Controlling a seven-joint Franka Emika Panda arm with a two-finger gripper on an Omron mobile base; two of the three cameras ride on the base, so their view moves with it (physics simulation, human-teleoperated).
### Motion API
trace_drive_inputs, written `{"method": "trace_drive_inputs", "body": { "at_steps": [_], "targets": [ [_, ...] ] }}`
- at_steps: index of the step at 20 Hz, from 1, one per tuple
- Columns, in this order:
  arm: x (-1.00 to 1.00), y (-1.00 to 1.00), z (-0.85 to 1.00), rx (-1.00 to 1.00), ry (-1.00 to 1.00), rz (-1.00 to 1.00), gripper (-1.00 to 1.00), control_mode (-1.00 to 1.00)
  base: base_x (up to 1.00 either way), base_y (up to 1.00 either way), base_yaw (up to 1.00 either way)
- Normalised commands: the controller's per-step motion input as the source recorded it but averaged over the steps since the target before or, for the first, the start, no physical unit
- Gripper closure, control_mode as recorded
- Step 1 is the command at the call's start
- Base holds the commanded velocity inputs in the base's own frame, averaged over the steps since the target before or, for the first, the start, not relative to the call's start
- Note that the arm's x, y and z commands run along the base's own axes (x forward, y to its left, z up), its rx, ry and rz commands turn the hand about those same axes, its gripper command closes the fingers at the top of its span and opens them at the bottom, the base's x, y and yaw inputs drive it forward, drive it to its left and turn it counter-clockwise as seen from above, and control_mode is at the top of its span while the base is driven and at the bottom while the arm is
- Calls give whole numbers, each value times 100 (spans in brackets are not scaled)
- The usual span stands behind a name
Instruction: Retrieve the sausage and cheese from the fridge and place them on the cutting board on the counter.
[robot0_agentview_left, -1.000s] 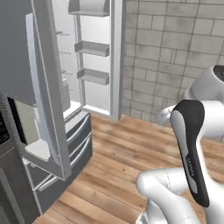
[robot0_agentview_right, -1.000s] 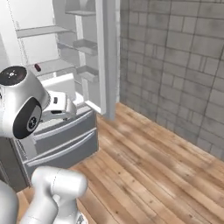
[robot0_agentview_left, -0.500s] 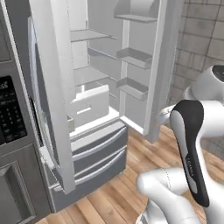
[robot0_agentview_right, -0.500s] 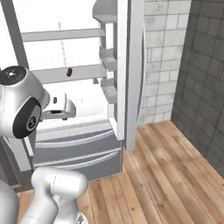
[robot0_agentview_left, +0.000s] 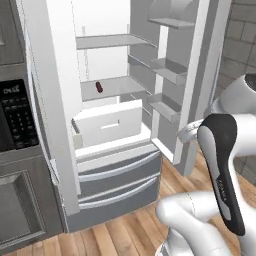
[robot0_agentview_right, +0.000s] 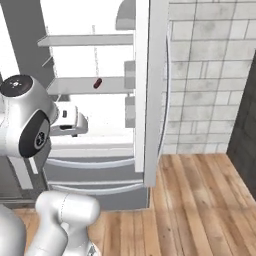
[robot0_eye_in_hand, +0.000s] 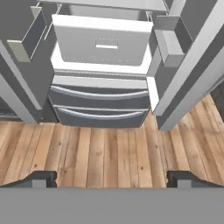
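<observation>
I'm parked in front of the fridge (robot0_agentview_left: 115, 150) with both of its upper doors swung open. My gripper (robot0_eye_in_hand: 112, 179) has its jaws spread wide with nothing between them, and its two dark fingertips (robot0_eye_in_hand: 37, 178) sit far apart over a wooden plank floor (robot0_eye_in_hand: 109, 153).

Ahead of the hand and below it are the two silver lower drawers (robot0_eye_in_hand: 100, 105), closed, each with a long curved handle. Just above them, straight ahead of the gripper, a white crisper bin (robot0_eye_in_hand: 103, 43) with a slot handle sits pulled a little forward on the white ledge.

The sausage (robot0_agentview_left: 99, 87) lies higher than the hand, on the middle white shelf (robot0_agentview_left: 112, 86) inside the fridge, well beyond the fingertips; from the right base camera it is a small dark red piece (robot0_agentview_right: 97, 83) on that same shelf. I can't pick out the cheese.

To the hand's right stands the open right door (robot0_agentview_left: 192, 75), with grey bins on its inner face. Past it is a grey brick wall (robot0_agentview_right: 210, 75). To the hand's left is the other open door, and beyond it a black control panel (robot0_agentview_left: 17, 115).
</observation>
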Motion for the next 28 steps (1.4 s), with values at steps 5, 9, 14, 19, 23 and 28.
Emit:
{"method": "trace_drive_inputs", "body": {
  "at_steps": [5,9,14,19,23,28],
  "targets": [
    [0,0,0,0,0,0,-100,100,52,0,29],
    [0,0,0,0,0,0,-100,100,99,0,18],
    [0,0,0,0,0,0,-100,100,100,-5,17],
    [0,0,0,0,0,0,-100,100,100,-13,15],
    [0,0,0,0,0,0,-100,100,99,-24,17],
    [0,0,0,0,0,0,-100,100,100,-31,13]
  ]
}}
